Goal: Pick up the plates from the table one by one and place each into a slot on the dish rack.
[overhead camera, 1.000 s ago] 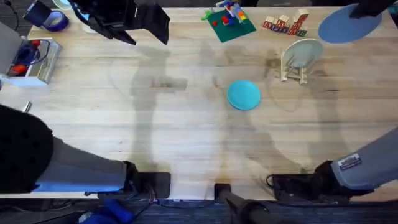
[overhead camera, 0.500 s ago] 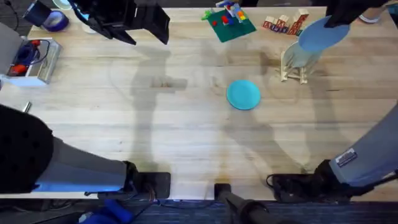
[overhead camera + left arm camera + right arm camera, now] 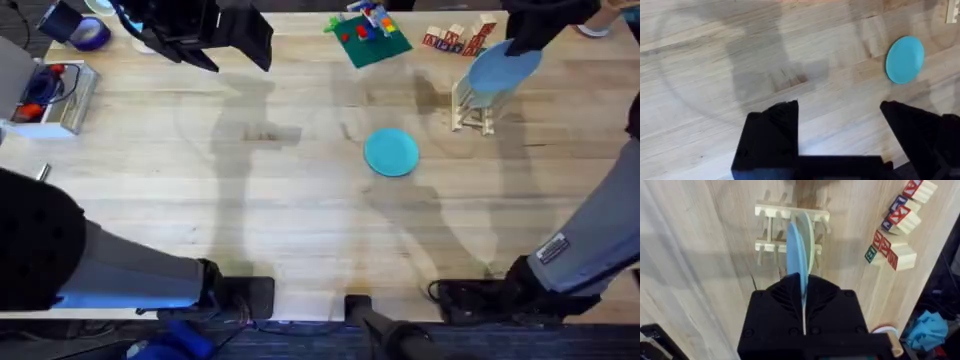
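the right gripper point(image 3: 803, 300) clenches the pale blue plate point(image 3: 503, 68) edge-on just above the dish rack point(image 3: 790, 229), beside the cream plate point(image 3: 809, 235) slotted there.

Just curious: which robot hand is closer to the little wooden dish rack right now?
The right hand: it holds the pale blue plate just above the dish rack. The left hand is far across the table.

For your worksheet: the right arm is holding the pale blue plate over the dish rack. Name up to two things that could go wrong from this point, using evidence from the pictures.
1. The right gripper holds the pale blue plate edge-on right beside the cream-white plate in the dish rack; it might strike that plate or a peg instead of entering a free slot.
2. The rack looks small and light, so a misaligned push could tip or shift it.
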